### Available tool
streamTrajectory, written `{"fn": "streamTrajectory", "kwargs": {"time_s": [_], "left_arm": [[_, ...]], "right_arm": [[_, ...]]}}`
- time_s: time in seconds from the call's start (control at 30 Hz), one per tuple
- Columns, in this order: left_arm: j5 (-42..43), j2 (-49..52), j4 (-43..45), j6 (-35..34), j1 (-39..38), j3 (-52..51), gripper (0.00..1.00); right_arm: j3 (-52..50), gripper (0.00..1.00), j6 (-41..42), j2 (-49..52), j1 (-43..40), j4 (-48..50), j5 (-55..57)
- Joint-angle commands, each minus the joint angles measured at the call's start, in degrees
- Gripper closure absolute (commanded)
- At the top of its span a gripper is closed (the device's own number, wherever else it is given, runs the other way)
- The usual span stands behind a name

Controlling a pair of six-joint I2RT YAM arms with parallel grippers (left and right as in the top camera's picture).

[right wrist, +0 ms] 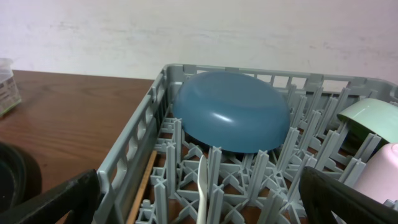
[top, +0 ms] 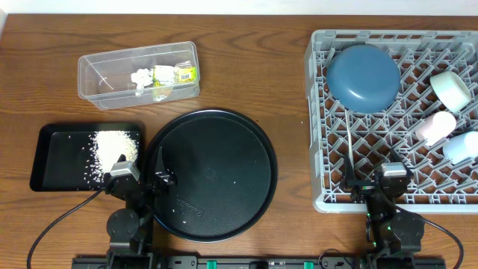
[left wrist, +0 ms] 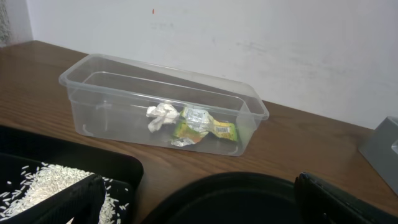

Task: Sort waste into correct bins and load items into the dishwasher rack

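Wrapper [top: 173,74] in tub [top: 103,75], rice [top: 112,152] in tray [top: 56,163]

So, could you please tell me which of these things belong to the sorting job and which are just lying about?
Job: wrapper, tissue wad, clear tub, rice, black rectangular tray, rack, blue dish, mint bowl, pinkish-white cup, pale-blue cup, spoon, chopstick.
Lying about: round black tray.

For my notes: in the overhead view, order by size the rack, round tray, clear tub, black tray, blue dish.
1. rack
2. round tray
3. clear tub and black tray: look alike
4. blue dish
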Motion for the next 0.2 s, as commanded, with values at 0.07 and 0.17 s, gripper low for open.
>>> {"fn": "streamTrajectory", "kwargs": {"time_s": [0.07, 0.17], "left_arm": [[-0.57, 0.07, -2.64, 1.11, 0.28, -0.81, 0.02], [-0.57, 0.07, -2.64, 1.11, 0.31, -0.81, 0.02]], "right_arm": [[-0.07, 0.01, -0.66, -0.11, 0.48, -0.24, -0.22], [-0.07, 0.01, -0.66, -0.11, 0.48, -0.24, -0.22]]}}
